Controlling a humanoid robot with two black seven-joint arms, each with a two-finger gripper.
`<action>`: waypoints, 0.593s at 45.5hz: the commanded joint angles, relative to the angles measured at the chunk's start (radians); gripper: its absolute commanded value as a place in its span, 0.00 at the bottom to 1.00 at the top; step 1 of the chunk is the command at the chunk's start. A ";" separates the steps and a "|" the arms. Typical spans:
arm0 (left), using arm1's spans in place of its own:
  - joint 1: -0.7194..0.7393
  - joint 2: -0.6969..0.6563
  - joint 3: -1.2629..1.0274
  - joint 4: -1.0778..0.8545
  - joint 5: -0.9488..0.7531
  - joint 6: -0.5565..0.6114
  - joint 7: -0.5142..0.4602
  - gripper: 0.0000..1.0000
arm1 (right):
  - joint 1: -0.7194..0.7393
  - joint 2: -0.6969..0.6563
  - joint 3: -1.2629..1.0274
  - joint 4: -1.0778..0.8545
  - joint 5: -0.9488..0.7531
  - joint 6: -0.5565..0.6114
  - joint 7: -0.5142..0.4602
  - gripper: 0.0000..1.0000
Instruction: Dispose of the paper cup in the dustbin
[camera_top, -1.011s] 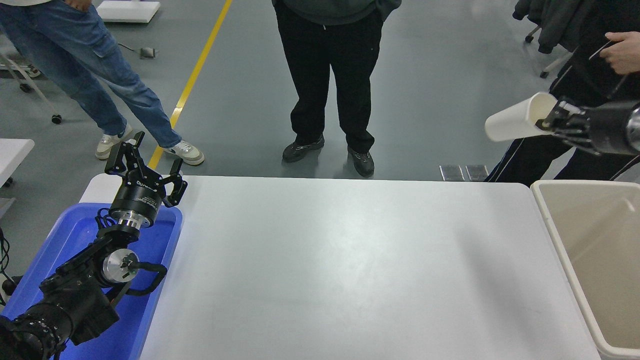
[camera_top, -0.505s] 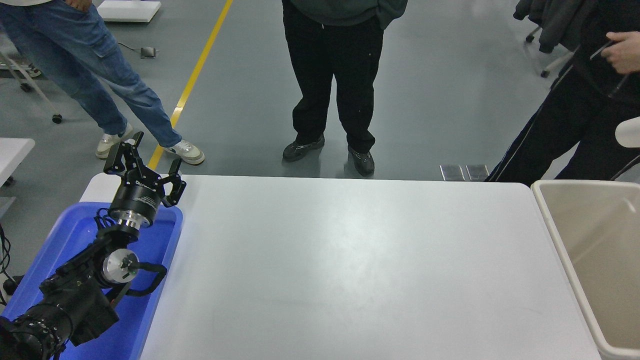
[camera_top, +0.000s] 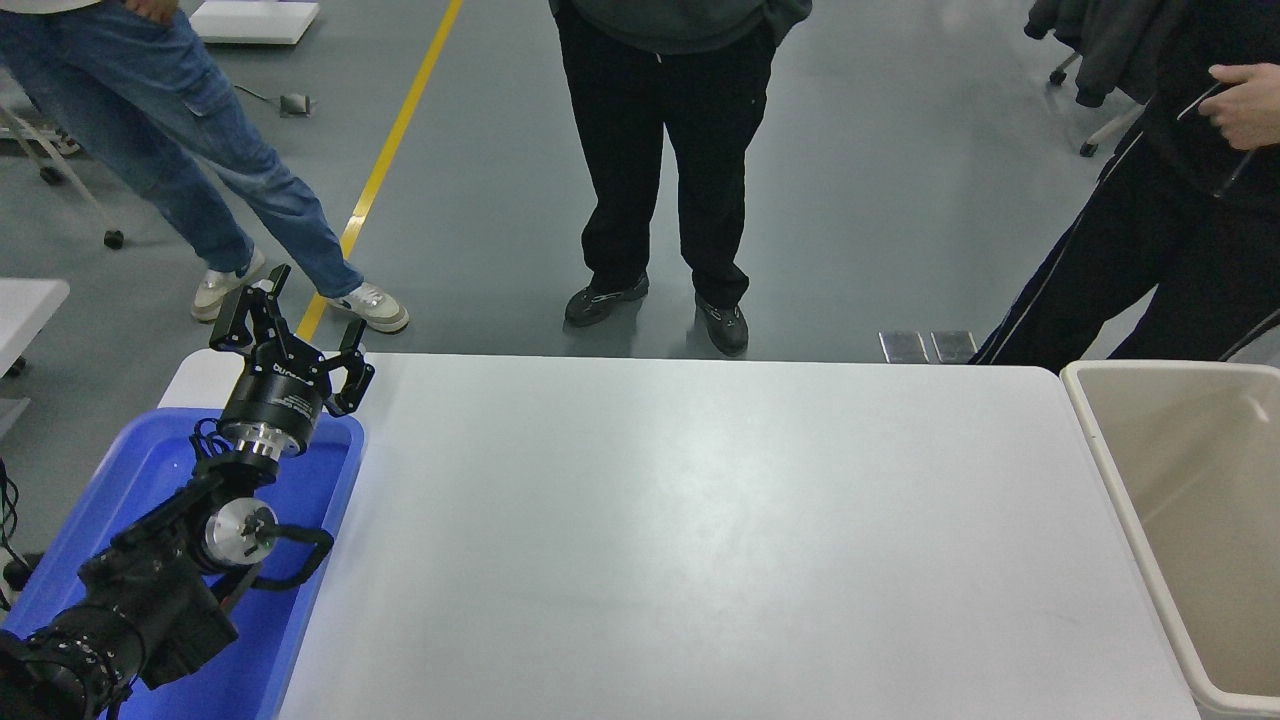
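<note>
The beige dustbin (camera_top: 1120, 470) stands against the table's right edge, only its left part in the picture; what shows of its inside holds nothing. The paper cup is out of view. My right arm and gripper are out of view too. My left gripper (camera_top: 300, 325) is open and empty, parked at the lower left above the blue bin (camera_top: 335, 500), its fingers pointing away from me.
The white table (camera_top: 700, 540) spans the middle. Several people stand beyond its far edge: legs in jeans (camera_top: 190, 150) at the upper left, black trousers (camera_top: 660, 160) at the top middle, a dark-clothed person with a hand (camera_top: 1245, 105) at the upper right.
My right gripper, shut on the paper cup one second ago at the upper right, moved off to the right; only the cup's end showed at the edge, and now both are gone from view.
</note>
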 joint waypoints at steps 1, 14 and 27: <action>0.000 0.000 0.000 0.000 0.000 0.000 0.000 1.00 | -0.134 0.115 0.015 -0.034 -0.001 -0.131 -0.021 0.00; 0.000 0.000 0.000 0.000 0.000 0.000 0.000 1.00 | -0.197 0.186 0.043 -0.033 0.001 -0.165 -0.032 0.00; 0.000 0.000 0.000 0.000 0.000 0.000 0.000 1.00 | -0.207 0.209 0.046 -0.033 0.001 -0.165 -0.032 0.00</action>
